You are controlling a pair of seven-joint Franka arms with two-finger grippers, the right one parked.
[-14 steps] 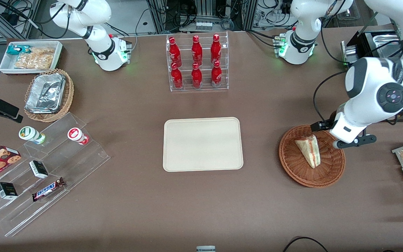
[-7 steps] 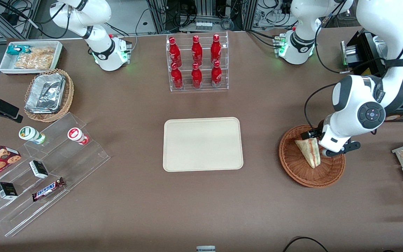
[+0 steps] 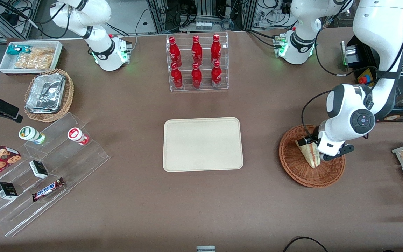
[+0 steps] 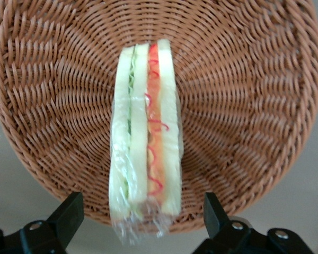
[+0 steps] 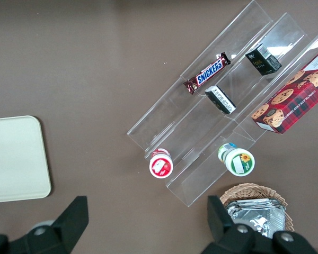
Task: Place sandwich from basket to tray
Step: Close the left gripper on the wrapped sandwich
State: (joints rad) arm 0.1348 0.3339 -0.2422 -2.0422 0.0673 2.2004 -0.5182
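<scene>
While hanging low over the basket (image 3: 311, 157), gripper (image 4: 143, 214) spread wide, one finger (image 4: 69, 214) on each side of the sandwich (image 4: 146, 132), neither visibly touching. Sandwich wrapped in clear film, resting on edge in the basket, toward the working arm's end of the table (image 3: 201, 210). Tray (image 3: 202, 144) bare at table centre, well apart from the basket. Readable only: "SNICKERS" on the bar (image 5: 207, 72) on the clear stepped stand (image 5: 228, 100). Red bottles (image 3: 196, 59) in a clear rack, script illegible. Cookie box (image 5: 291, 98) print not readable.
</scene>
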